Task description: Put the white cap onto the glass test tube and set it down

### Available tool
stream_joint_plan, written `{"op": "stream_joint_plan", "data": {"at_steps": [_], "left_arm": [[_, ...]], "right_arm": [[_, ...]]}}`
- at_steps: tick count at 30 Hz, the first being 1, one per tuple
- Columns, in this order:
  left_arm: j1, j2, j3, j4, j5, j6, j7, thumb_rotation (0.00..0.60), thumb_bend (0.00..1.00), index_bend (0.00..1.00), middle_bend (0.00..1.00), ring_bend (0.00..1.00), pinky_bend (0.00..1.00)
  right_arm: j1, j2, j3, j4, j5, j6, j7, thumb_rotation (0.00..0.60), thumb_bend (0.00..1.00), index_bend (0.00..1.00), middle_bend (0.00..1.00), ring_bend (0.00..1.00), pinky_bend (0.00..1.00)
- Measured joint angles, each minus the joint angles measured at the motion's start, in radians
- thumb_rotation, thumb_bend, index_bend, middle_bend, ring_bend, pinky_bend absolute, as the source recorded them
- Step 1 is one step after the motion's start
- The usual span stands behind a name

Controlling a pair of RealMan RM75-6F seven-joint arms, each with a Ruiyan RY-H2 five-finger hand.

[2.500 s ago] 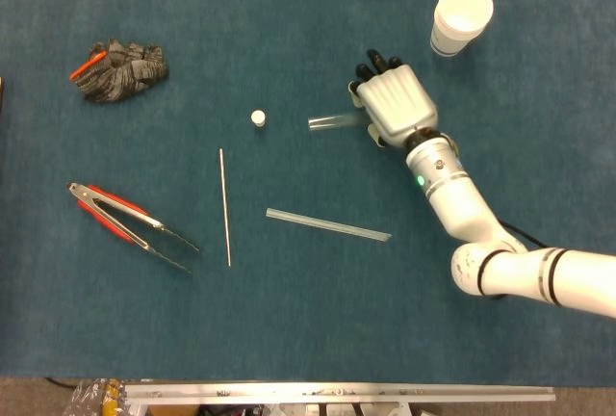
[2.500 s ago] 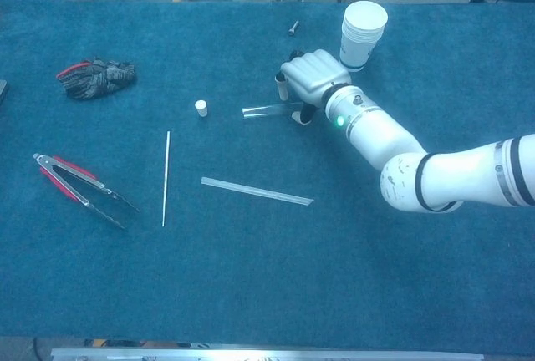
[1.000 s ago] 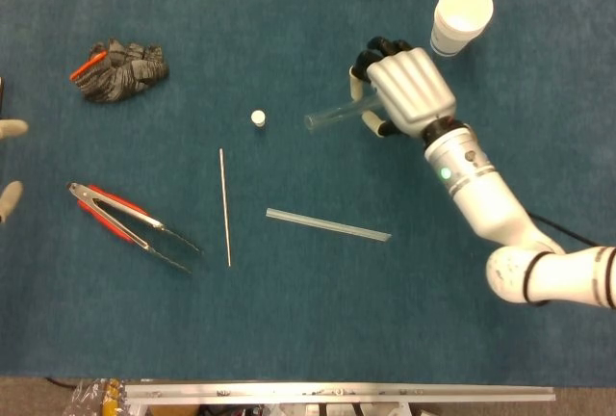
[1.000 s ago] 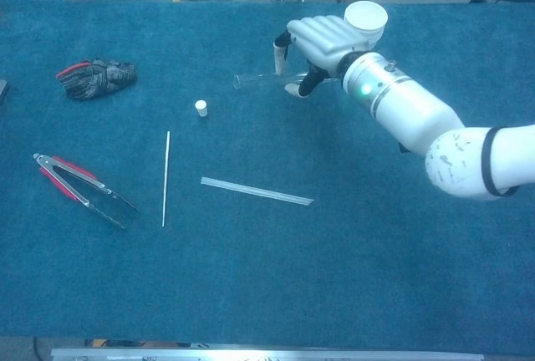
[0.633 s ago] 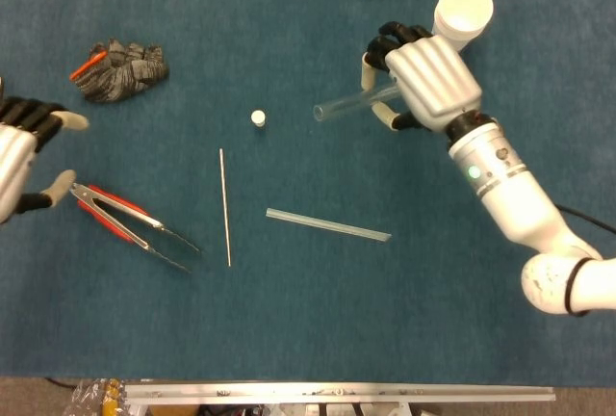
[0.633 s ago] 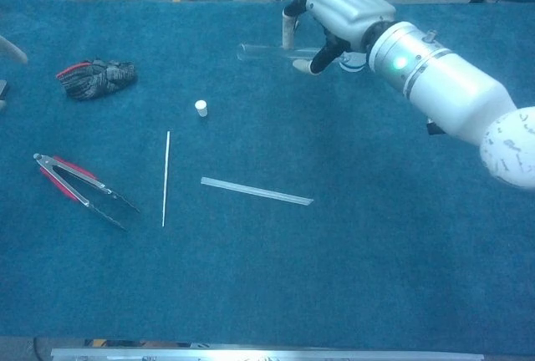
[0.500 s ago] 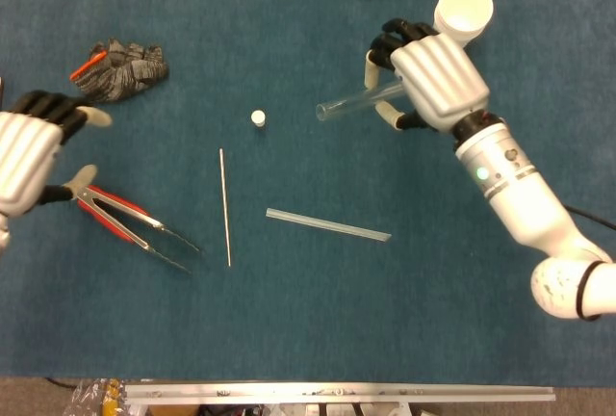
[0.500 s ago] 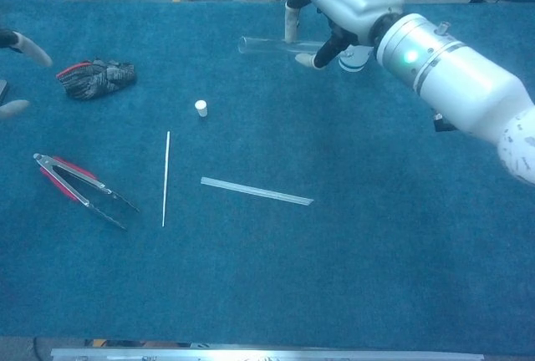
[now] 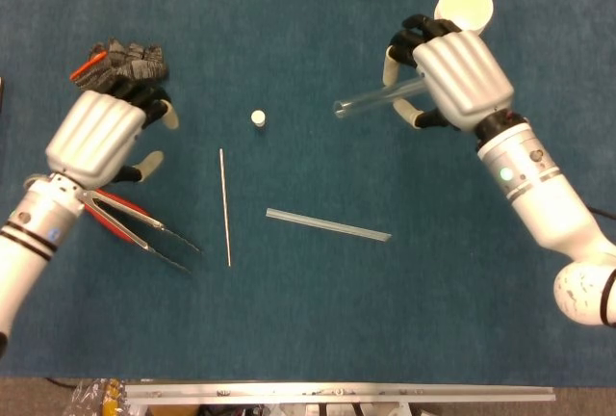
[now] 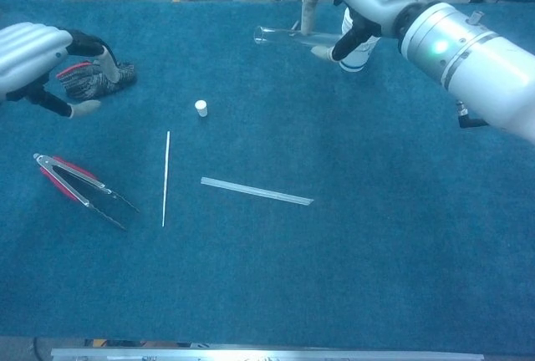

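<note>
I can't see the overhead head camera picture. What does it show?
A white robot right hand holds a glass test tube above a blue table. The left hand hovers, empty, left of a small white cap.

Clear, glossy glass test tube (image 9: pixel 371 98); matt blue cloth desk (image 9: pixel 308 320); shiny metal tongs (image 9: pixel 130 219); smooth white plastic cap (image 9: pixel 258 117).

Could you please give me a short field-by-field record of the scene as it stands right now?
right hand: holds the glass test tube above the table, open end pointing toward the robot's left
left hand: empty, fingers apart, above the tongs
white cap: on the blue table, not yet on the tube
thin rod: lying below the cap
clear strip: lying mid-table
paper cups: behind the right hand
</note>
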Motion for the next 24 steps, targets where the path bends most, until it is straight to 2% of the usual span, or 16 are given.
{"op": "stream_joint_plan", "data": {"at_steps": [4,8,12,24], "left_arm": [[-0.031,-0.041,-0.013,0.02,-0.036,-0.027,0.022,0.6,0.29,0.39,0.27,0.2,0.19],[-0.059,-0.084,-0.024,0.045,-0.079,-0.053,0.06,0.6,0.29,0.39,0.2,0.07,0.14],[-0.084,-0.129,-0.033,0.086,-0.116,-0.072,0.082,0.599,0.29,0.39,0.16,0.01,0.1],[-0.15,-0.258,-0.053,0.208,-0.205,-0.106,0.133,0.582,0.29,0.41,0.16,0.0,0.1]], "right_arm": [[0.0,0.01,-0.007,-0.009,-0.001,0.003,0.006,0.6,0.34,0.66,0.38,0.19,0.26],[0.001,0.016,-0.013,-0.014,0.0,0.006,0.012,0.6,0.34,0.66,0.38,0.19,0.26],[0.002,0.02,-0.018,-0.016,0.002,0.008,0.016,0.6,0.34,0.66,0.38,0.19,0.26],[0.004,0.023,-0.036,-0.009,0.005,0.012,0.021,0.6,0.34,0.66,0.38,0.19,0.26]]}}
